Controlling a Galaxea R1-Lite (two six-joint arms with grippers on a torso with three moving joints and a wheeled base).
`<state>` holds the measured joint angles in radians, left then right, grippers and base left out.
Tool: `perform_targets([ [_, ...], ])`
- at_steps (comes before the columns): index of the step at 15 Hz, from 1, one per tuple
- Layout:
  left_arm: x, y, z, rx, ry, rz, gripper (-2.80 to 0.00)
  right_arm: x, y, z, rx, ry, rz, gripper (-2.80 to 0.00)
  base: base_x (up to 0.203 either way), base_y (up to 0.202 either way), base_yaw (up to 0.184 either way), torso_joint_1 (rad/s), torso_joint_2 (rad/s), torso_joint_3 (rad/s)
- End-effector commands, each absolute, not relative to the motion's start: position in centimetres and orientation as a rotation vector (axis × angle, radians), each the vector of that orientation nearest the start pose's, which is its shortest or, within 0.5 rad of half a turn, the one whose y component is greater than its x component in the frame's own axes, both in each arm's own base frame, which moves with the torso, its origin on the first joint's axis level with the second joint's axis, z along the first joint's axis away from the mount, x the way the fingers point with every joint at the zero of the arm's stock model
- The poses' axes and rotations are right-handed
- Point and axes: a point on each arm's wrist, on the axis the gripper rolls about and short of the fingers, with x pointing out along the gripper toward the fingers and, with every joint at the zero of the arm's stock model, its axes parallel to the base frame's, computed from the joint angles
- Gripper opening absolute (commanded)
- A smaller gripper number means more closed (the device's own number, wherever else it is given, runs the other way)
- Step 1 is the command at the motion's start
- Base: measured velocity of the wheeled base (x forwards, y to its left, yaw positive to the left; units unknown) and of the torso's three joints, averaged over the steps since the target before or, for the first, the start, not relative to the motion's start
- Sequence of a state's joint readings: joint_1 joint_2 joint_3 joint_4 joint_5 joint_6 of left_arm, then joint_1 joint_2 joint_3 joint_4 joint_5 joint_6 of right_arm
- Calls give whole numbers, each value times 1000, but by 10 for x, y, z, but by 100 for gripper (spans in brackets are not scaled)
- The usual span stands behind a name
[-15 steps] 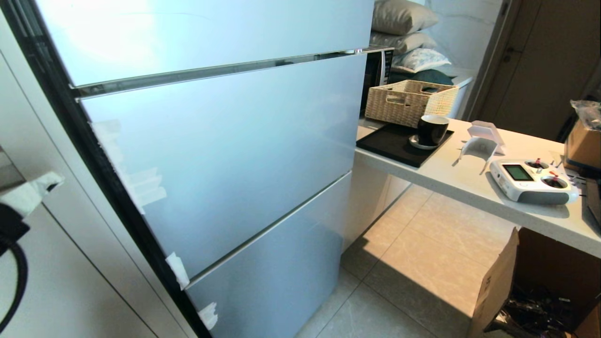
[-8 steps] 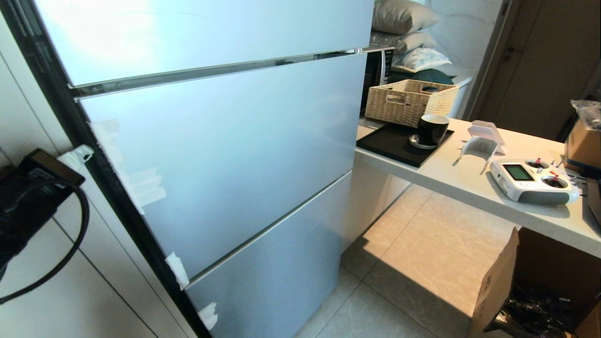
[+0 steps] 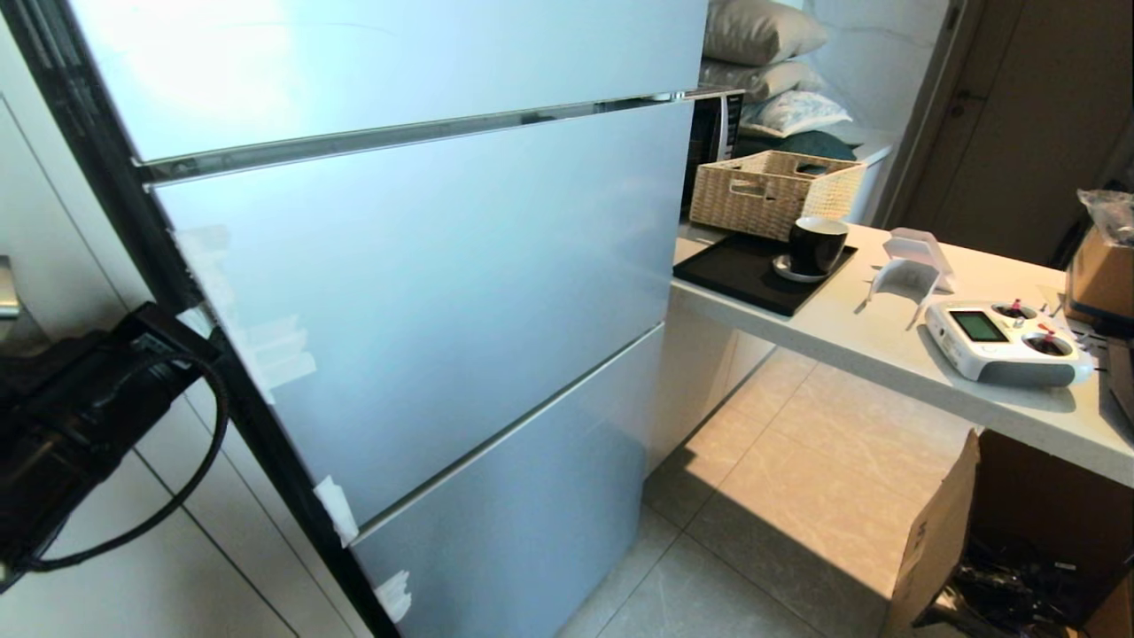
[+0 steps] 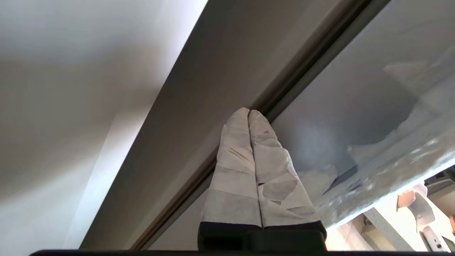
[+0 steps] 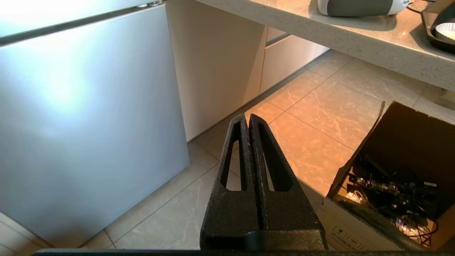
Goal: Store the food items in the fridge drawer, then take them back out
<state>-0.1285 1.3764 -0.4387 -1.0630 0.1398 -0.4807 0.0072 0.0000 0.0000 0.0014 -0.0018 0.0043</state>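
At the closed fridge's (image 3: 425, 292) dark left edge, left gripper (image 4: 249, 113) (tape-wrapped fingers pressed together) seemingly touching the door seam, right gripper (image 5: 247, 119) closed and empty above the tiled floor (image 5: 320, 117), fridge drawer and food items out of sight, bench (image 3: 886, 346) alongside.

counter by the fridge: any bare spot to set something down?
Bare strip along the counter front edge, between black tray and white controller. Back is crowded: wicker basket, black cup on the tray, white holder. Far right holds a cardboard box.
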Motion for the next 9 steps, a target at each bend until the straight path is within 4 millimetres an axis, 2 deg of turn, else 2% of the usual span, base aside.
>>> perform_targets([
  [1, 207, -30, 209, -500, -108, -49, -280, -23, 0, 75, 5, 3, 6, -280, 0, 0, 0, 0, 0, 0],
  [6, 197, -37, 197, -461, -63, -75, -280, -23, 0, 75, 5, 3, 6, -280, 0, 0, 0, 0, 0, 0],
  [9, 188, -40, 203, -464, -87, -108, -280, -23, 0, 75, 5, 3, 6, -280, 0, 0, 0, 0, 0, 0],
])
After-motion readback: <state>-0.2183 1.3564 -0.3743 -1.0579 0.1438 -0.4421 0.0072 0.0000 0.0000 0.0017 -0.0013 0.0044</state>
